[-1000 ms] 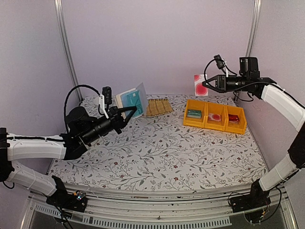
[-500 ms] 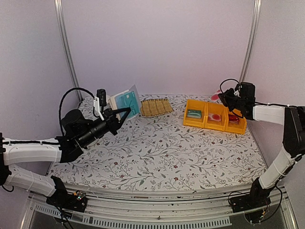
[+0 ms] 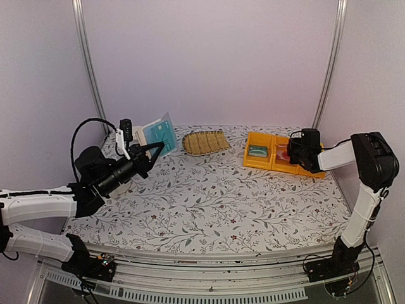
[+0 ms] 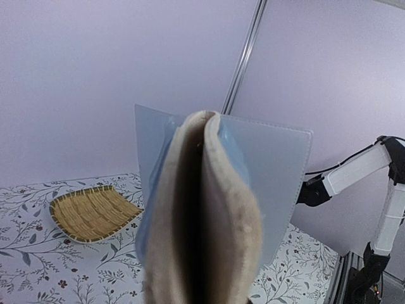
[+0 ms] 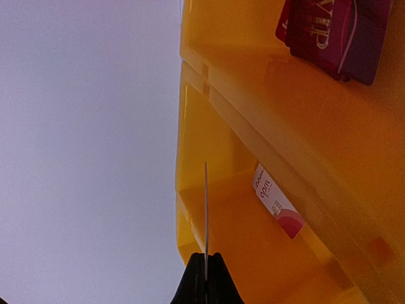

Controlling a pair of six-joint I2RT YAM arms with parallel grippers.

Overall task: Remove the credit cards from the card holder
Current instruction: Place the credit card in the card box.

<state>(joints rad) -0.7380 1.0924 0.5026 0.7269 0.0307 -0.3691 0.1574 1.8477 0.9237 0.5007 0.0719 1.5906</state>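
One credit card [image 5: 205, 202] stands edge-on, pinched in the right gripper [image 5: 205, 259].

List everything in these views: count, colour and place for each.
card holder: one, beige, held up over the table's far left
light blue card: one, in the holder
edge-on card: one, colour unreadable, over a yellow bin
yellow bins: three, in a row, far right
teal item: one, in the left bin
pink-and-white card: one, lying in a bin
dark red cards: more than one, in the neighbouring bin
straw tray: one, tan, far centre
table: one, floral cloth
left gripper: shut on the card holder
right gripper: shut on the edge-on card
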